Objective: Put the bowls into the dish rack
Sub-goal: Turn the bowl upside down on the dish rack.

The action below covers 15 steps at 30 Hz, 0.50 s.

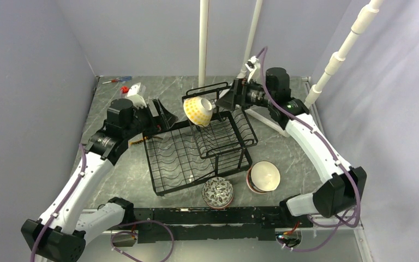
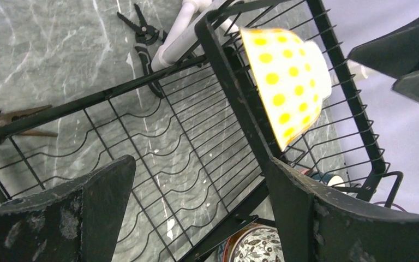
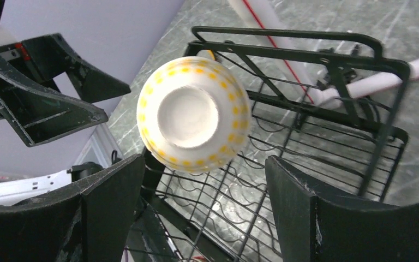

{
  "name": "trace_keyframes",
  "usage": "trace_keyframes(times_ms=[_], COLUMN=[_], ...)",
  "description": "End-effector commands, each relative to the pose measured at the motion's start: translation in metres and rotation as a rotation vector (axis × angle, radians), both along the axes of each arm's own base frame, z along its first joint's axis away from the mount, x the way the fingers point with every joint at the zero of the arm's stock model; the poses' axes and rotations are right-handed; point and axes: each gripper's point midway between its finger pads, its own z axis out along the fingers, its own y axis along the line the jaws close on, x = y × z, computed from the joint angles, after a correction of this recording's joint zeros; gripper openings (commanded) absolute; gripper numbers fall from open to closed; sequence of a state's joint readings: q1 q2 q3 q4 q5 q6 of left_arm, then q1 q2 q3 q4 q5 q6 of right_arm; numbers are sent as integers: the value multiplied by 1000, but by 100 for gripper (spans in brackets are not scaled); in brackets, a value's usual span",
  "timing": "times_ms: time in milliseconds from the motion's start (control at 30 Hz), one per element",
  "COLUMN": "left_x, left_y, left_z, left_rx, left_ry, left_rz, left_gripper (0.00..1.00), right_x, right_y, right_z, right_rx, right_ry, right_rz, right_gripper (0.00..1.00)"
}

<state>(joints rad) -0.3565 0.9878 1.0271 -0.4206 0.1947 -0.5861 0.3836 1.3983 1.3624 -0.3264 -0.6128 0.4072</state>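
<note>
Grey surface, rack centre. Yellow bowl on edge in upper tier, leaning on wires. My right gripper released, near it; left gripper spread, empty. Risk: nudge on withdrawal tips bowl out. Patterned bowl, white bowl on surface.

My two arms look alike: white shells on the long links, chunky black housings at the joints. The left arm is bolted at the left end of the black base bar, the right arm at its right end. A purple cable trails along each, looping loose by the bar. The left pincer and right pincer have matte black wedge fingers, scuffed grey.
</note>
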Motion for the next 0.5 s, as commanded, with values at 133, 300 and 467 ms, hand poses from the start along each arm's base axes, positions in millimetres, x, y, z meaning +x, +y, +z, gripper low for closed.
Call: trace_keyframes(times_ms=[133,300,467], left_x=[-20,-38,-56], left_y=[6,-3,-8], left_z=[-21,-44,-81], left_rx=[-16,-64,-60], left_ry=[-16,89,267], left_rz=[-5,-55,-92], left_gripper=[95,95,95], right_x=[-1,-1,-4], right_y=[-53,-72,-75], right_z=[25,21,14], right_rx=[108,107,104], right_ry=[-96,-95,-78], right_rz=[-119,-170,-172], right_gripper=[87,87,87])
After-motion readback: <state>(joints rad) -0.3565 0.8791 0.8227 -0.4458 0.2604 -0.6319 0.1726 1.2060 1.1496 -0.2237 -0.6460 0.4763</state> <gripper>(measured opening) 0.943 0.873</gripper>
